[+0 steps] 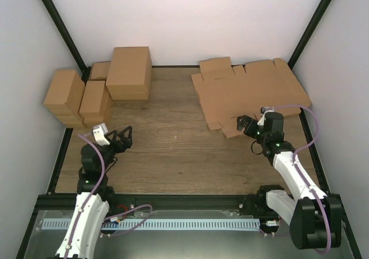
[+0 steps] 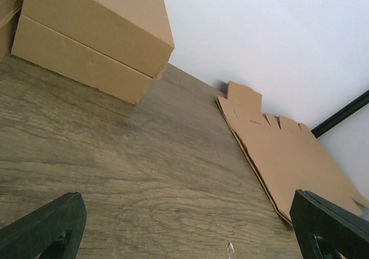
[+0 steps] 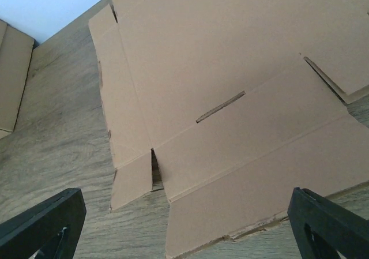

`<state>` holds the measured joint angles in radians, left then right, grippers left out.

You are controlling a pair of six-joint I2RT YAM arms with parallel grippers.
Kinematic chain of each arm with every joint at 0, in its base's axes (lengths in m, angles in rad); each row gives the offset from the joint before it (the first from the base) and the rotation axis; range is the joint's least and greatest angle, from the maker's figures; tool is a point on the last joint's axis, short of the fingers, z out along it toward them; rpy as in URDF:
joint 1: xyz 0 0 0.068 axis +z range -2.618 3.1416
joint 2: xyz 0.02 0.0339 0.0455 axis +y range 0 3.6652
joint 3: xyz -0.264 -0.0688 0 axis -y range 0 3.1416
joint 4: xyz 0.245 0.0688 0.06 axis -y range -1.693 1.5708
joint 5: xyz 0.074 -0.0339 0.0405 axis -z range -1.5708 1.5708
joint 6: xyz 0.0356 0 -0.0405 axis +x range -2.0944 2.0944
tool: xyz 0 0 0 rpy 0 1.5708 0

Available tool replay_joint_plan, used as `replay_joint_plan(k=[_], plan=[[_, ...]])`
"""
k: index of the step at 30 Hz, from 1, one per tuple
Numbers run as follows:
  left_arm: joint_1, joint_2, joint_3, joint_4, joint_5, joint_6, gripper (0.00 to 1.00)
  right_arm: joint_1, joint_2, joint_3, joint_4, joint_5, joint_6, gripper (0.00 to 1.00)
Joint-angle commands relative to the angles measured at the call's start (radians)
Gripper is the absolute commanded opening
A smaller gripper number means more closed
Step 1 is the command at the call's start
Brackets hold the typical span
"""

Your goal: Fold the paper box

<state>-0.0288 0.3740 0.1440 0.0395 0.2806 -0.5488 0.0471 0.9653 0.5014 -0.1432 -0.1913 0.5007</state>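
Note:
The paper box [image 1: 248, 94] is a flat brown die-cut cardboard sheet with flaps and creases, lying at the back right of the table on top of similar flat sheets. My right gripper [image 1: 245, 124] is open and empty, hovering at the sheet's near left corner. In the right wrist view the sheet [image 3: 230, 97] fills the frame, and its near flap edge lies between the wide-apart fingers [image 3: 331, 224]. My left gripper [image 1: 118, 138] is open and empty over bare wood at the left. The left wrist view shows the sheet [image 2: 288, 155] far off to the right.
Several folded brown cartons stand at the back left: the largest [image 1: 130, 71] and smaller ones [image 1: 63, 94] [image 1: 95, 100]. The large carton also shows in the left wrist view [image 2: 92, 34]. Black frame posts [image 1: 311, 25] rise at the back corners. White walls enclose the table.

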Motion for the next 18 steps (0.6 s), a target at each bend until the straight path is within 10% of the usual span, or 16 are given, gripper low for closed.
replay_joint_plan(k=[1, 18], plan=[[-0.003, -0.009, 0.005, -0.006, 0.009, 0.037, 1.0, -0.004, 0.022, 0.026, 0.0, -0.028, -0.022, 1.0], [-0.004, -0.026, -0.044, 0.02, 0.019, 0.039, 1.0, 0.186, 0.422, 0.349, -0.075, 0.01, -0.183, 1.0]])
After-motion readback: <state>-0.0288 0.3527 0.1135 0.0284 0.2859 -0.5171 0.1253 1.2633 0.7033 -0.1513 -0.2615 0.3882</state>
